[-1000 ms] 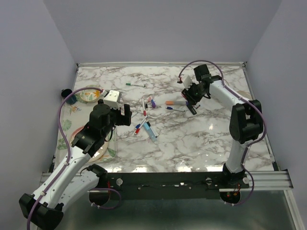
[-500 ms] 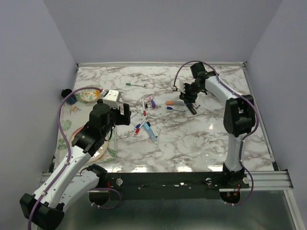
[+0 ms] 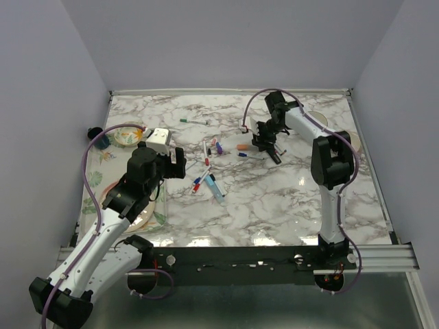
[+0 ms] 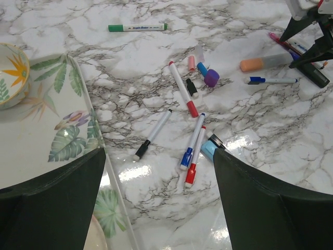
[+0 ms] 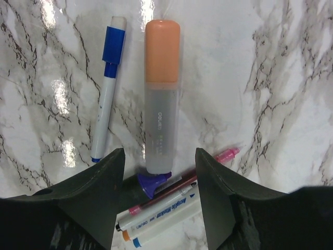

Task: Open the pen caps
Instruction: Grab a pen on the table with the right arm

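Pens lie mixed in the middle of the marble table. My right gripper (image 3: 264, 142) (image 5: 158, 182) hangs open over the lower end of an orange-capped highlighter (image 5: 162, 94) (image 3: 243, 147), not gripping it. In front of that lies a blue-capped pen (image 5: 109, 88). A purple cap (image 5: 151, 182), a pink pen (image 5: 218, 156) and white markers (image 5: 166, 208) lie under the fingers. My left gripper (image 3: 177, 159) (image 4: 158, 208) is open above bare table. Ahead of it lie black- (image 4: 153, 133), blue- (image 4: 191, 143) and red-capped (image 4: 193, 161) pens. Loose pink (image 4: 191, 62), blue (image 4: 202, 68), purple (image 4: 211, 77) and black (image 4: 191, 86) pen caps lie further back.
A leaf-patterned tray (image 3: 103, 179) (image 4: 36, 140) lies at the left with a flowered bowl (image 3: 127, 135) (image 4: 10, 73) behind it. A green-capped pen (image 3: 194, 121) (image 4: 138, 27) lies alone at the back. A light blue highlighter (image 3: 216, 188) (image 4: 208, 148) sits near the front of the pile.
My right gripper has swung left over the orange highlighter and its fingers have spread wider. The left arm has barely shifted.
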Robot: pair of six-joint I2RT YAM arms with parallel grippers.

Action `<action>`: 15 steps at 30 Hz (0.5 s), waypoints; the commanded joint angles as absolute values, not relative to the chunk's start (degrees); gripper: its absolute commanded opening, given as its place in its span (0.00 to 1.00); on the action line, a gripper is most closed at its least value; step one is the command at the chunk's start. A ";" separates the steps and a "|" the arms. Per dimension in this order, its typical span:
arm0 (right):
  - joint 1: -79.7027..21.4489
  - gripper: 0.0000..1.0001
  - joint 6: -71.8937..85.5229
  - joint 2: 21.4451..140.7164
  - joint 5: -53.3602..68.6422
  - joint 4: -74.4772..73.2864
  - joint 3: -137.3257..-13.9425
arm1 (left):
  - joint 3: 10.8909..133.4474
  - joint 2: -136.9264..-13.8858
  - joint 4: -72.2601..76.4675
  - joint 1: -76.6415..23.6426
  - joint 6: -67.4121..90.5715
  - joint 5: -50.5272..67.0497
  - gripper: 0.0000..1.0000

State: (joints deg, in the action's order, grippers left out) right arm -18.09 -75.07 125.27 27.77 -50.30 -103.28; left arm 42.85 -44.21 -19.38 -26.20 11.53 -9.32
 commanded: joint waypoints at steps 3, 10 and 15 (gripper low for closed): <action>-18.90 0.64 -74.45 130.25 26.90 -53.35 -108.89 | 43.24 -43.77 -18.28 -25.66 10.63 -8.17 0.93; -19.25 0.63 -74.71 132.98 25.40 -56.07 -111.80 | 43.24 -43.68 -18.28 -25.58 10.55 -8.00 0.93; -19.60 0.59 -74.80 133.51 24.43 -57.04 -111.53 | 43.24 -43.59 -18.28 -25.58 10.63 -7.91 0.93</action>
State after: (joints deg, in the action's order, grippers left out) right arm -18.87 -74.67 131.74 26.11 -53.87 -110.34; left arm 42.85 -44.21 -19.38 -25.93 11.51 -9.19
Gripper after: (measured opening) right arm 0.614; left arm 0.931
